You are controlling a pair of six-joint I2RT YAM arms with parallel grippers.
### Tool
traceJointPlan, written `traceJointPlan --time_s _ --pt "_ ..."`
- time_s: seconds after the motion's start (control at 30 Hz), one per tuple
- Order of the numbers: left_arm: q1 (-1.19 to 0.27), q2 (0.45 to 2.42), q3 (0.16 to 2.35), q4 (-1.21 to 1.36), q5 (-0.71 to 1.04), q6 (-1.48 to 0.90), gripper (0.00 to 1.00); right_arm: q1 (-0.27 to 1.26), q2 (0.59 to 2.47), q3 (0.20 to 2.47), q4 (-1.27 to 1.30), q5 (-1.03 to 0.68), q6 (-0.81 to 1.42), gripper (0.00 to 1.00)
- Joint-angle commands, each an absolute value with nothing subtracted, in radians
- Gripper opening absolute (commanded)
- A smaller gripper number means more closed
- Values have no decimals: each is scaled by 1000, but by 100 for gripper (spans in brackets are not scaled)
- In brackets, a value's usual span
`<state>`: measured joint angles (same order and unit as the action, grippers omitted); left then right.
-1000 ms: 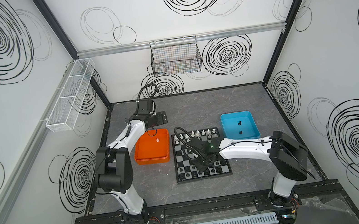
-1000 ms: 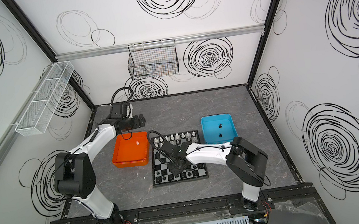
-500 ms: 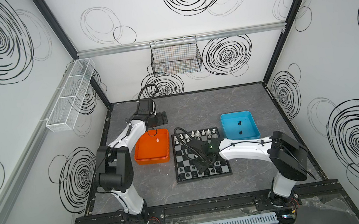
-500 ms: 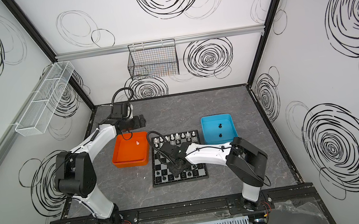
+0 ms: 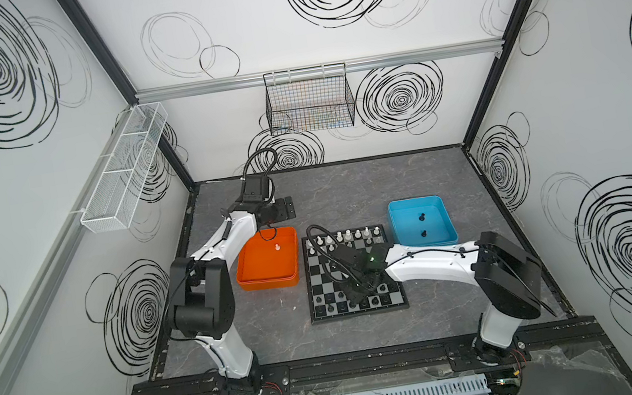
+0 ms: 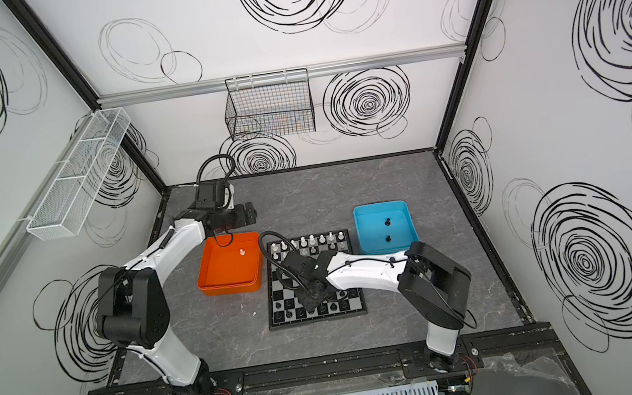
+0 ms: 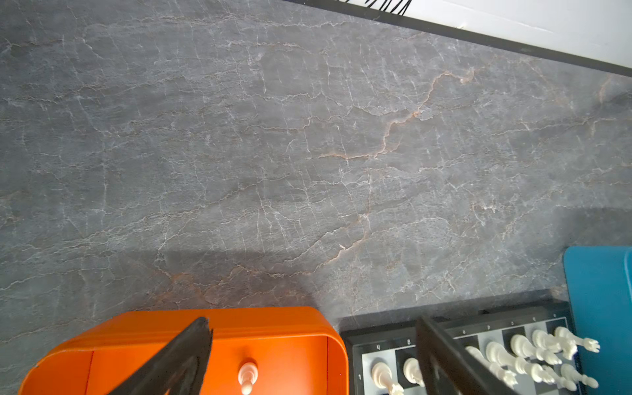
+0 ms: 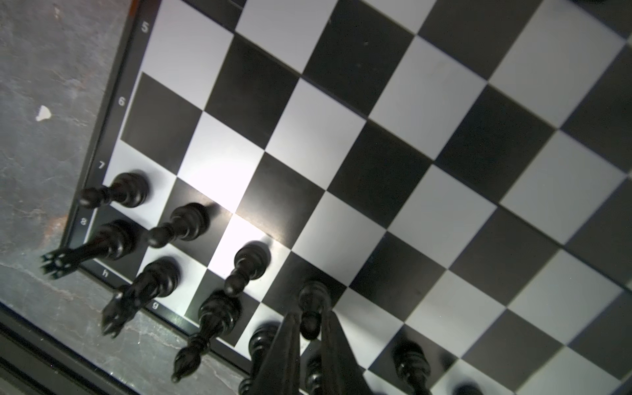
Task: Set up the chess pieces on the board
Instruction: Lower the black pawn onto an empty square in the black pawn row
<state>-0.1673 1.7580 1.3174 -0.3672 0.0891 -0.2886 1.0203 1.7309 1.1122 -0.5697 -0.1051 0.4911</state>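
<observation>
Right wrist view shows me my right pincer (image 8: pixel 312 316) clenched on the knob of a black pawn (image 8: pixel 313 295), upright over a dark square of the board (image 8: pixel 376 171), in the second row from the edge where other black pieces (image 8: pixel 184 222) stand. In both top views the white pieces (image 5: pixel 347 236) stand along the far rows, one white piece (image 5: pixel 277 247) is in the orange tray (image 5: pixel 271 280) and two black chessmen (image 5: pixel 420 216) are in the blue tray (image 5: pixel 437 206). My left pincer (image 7: pixel 313 321) is released, its jaws wide apart, above the far rim of the orange tray.
</observation>
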Motion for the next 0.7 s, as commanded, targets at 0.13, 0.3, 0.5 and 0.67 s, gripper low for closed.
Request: traceJointPlan --time_s 0.13,0.3,0.5,0.67 --pt "-159 1766 1318 -350 95 -296 96 1031 1718 1121 -564 -116 491 16" --pt "-160 1766 1319 -350 94 -296 96 1035 1722 1120 -562 -121 487 16" --pt "-159 1767 1319 -351 95 -296 96 1034 1724 1121 -563 -117 485 17" --pt "-160 1769 1319 -350 95 -297 96 1034 1724 1123 -564 -98 492 17"
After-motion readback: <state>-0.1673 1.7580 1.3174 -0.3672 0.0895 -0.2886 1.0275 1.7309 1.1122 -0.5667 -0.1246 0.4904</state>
